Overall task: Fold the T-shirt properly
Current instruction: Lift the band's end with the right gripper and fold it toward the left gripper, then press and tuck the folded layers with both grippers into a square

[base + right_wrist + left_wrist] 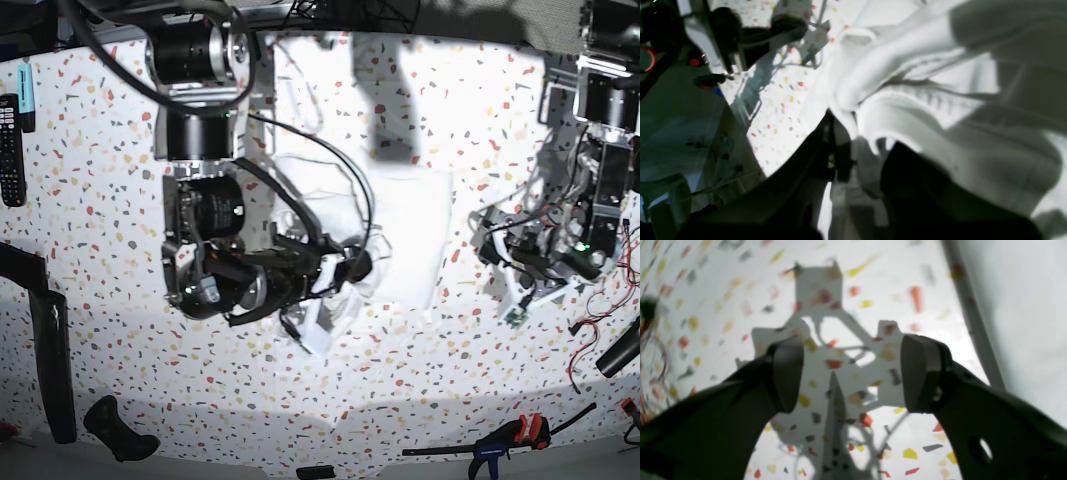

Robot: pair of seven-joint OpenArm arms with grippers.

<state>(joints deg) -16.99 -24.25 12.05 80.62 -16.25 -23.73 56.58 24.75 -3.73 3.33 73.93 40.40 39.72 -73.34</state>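
Observation:
The white T-shirt (400, 215) lies crumpled in the middle of the speckled table (100, 250). My right gripper (352, 270) is at the shirt's near left part. In the right wrist view the gripper (860, 150) is shut on a bunched fold of the shirt (893, 60), which fills the middle and right of that view. My left gripper (512, 298) hovers over bare table to the right of the shirt. In the left wrist view it (853, 373) is open and empty, with its shadow on the table. A plain white area (1023, 306) at that view's right edge may be the shirt.
A black remote (9, 150) lies at the far left. A black bar (50, 350) and a black handle (118, 428) lie at the near left. A clamp (510, 440) lies at the near right edge. Loose wires (600, 335) hang by the left arm.

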